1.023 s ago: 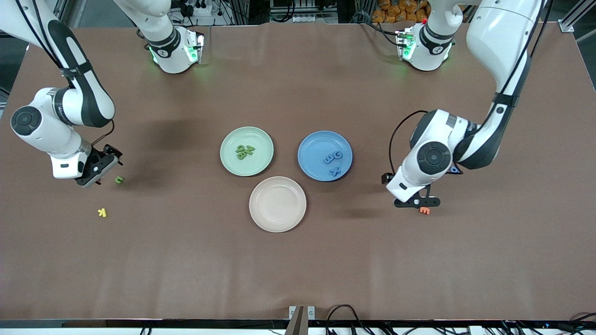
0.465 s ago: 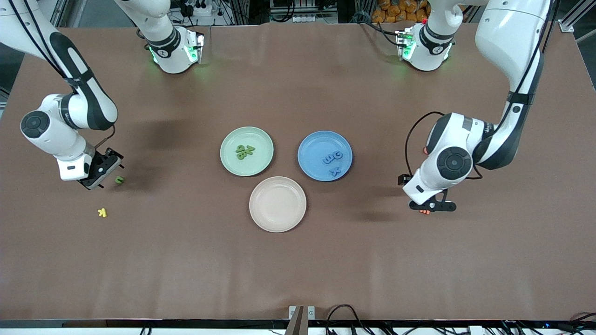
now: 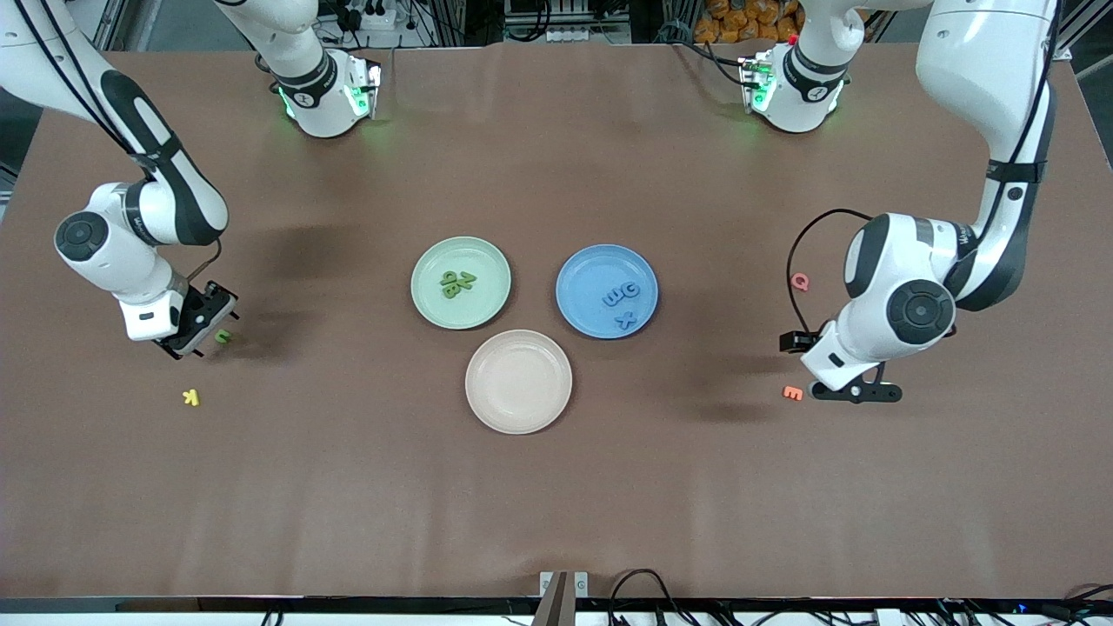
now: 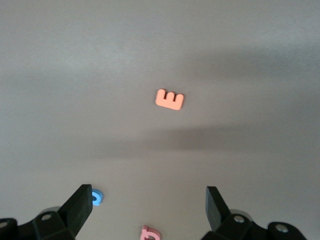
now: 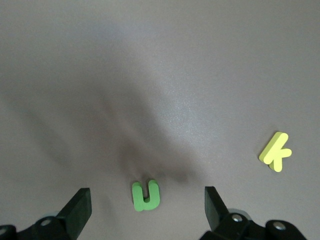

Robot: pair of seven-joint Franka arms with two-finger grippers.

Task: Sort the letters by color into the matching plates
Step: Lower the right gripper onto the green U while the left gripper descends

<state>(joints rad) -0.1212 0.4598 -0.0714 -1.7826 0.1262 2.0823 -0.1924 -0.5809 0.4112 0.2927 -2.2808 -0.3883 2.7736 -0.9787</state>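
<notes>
Both claws hang with fingers spread wide and empty: our left gripper (image 3: 856,393) beside the orange foam letter E (image 3: 792,393), our right gripper (image 3: 198,335) beside the green foam letter U (image 3: 223,336).

Nearest us sits the bare cream round plate (image 3: 518,381); farther, the pale mint-green round plate (image 3: 430,300) holds three green foam letters (image 3: 456,283), and the medium-blue round plate (image 3: 581,261) holds blue foam letters W, G, X (image 3: 623,302), on our brown table (image 3: 556,487).
</notes>
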